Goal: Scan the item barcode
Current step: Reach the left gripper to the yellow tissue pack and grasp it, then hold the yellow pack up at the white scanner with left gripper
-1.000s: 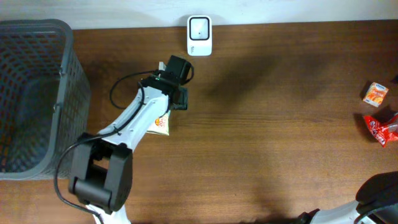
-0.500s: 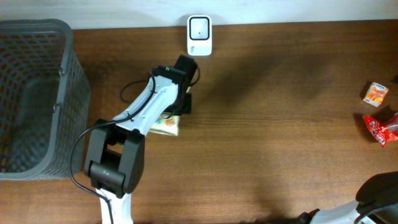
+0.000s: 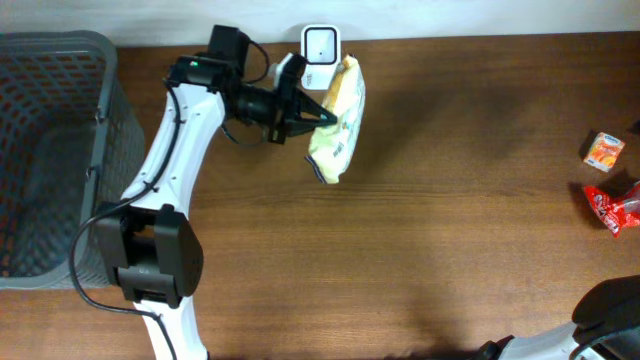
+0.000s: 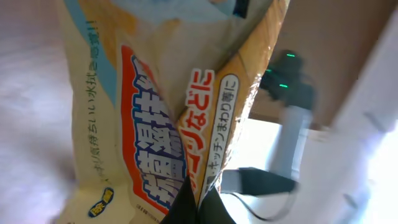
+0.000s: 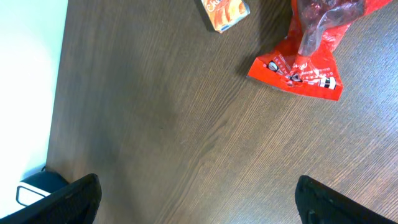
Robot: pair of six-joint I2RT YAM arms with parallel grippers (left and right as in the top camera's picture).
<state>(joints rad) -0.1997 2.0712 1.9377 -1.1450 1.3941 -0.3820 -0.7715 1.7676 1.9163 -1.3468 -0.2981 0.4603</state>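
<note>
In the air just below and right of the white scanner (image 3: 320, 58) at the table's far edge hangs a cream and orange pack of cleaning wipes. My left gripper (image 3: 318, 117) is shut on its edge, reaching in from the left. From the left wrist the pack (image 4: 155, 112) fills the frame, its printed fold pinched between the dark fingertips of that gripper (image 4: 200, 199). No barcode shows on it in either view. My right gripper (image 5: 199, 199) stands open above bare wood, holding nothing.
A grey mesh basket (image 3: 105, 120) stands at the left edge. At the far right lie a small orange box (image 3: 604, 151) and a red packet (image 3: 612, 205); both also show ahead of the right gripper, box (image 5: 225, 11) and packet (image 5: 305, 62).
My left gripper has shut on the pack of wipes, lifted it off the table and swung it up beside the scanner. The right gripper has stayed open.
</note>
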